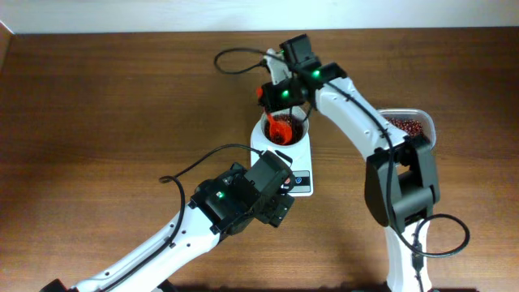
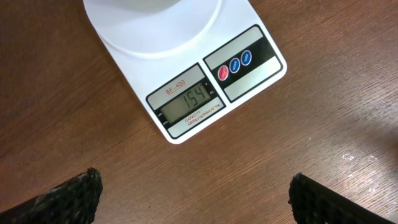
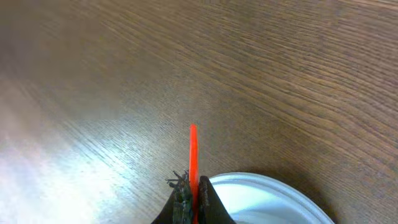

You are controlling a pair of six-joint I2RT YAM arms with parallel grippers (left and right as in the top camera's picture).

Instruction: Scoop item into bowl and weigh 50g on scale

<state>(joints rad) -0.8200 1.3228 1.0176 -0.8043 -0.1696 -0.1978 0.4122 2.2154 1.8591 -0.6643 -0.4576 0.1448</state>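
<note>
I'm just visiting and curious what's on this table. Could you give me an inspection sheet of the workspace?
Surface: brown wooden table.
Job's things: white bowl on the scale, display showing 154; red scoop over the bowl; beans in a clear tub.
Clutter: nothing seen.
End effectors: left end effector open, empty, by the scale's front; right end effector shut on the scoop.
Cables: black cables loop off both arms.
Surroundings: pale strip past the table's far edge.

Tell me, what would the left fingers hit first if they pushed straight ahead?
Likely the scale, at its display end, straight ahead of the open left fingers. Depth is unclear, so the table just before it could come first.
</note>
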